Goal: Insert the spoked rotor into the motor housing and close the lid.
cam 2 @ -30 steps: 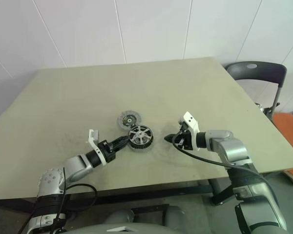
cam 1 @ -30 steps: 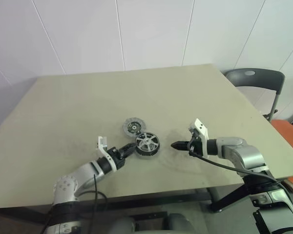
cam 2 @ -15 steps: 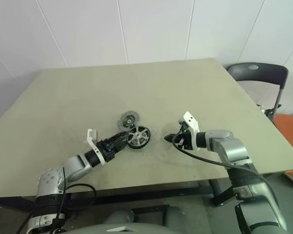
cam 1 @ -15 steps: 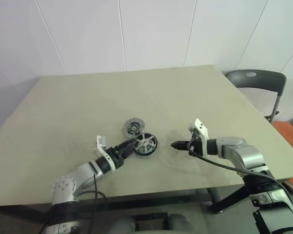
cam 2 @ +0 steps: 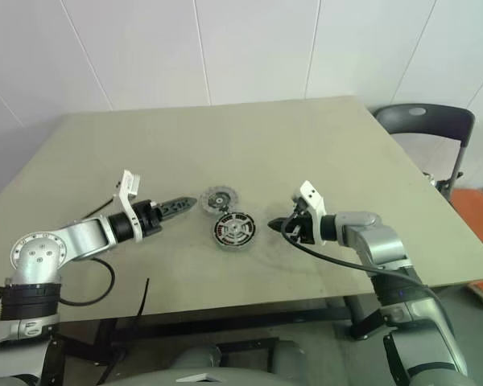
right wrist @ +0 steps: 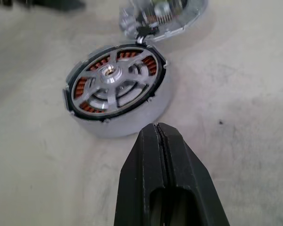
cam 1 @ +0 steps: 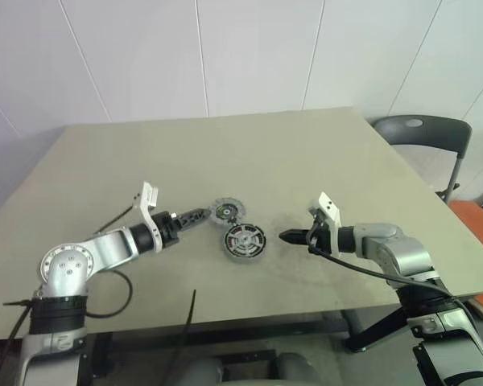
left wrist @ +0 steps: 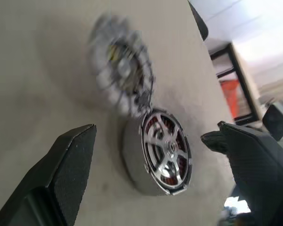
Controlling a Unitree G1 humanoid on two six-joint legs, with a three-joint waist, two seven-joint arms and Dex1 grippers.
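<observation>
- spoked rotor [right wrist: 114, 81] looks seated in the motor housing [right wrist: 132, 120], mid-desk [cam 1: 306, 161]
- left gripper [left wrist: 155, 141] wide and empty, right gripper [right wrist: 159, 141] pinched shut
- next: lid [cam 1: 224, 211], touching the housing, needs grabbing

A large rectangular beige-topped table [cam 1: 249, 153] is seen across the middle of the frame, its surface marked by faint dark scuffs near the centre. A wall of large white panels [cam 1: 249, 56] with thin seams is observed along the top of the frame. A dark grey plastic chair [cam 1: 423, 133] on a dark metal frame is noted at the right edge, beyond the table corner. An orange surface [cam 1: 476, 229] is partly seen at the lower right edge.
</observation>
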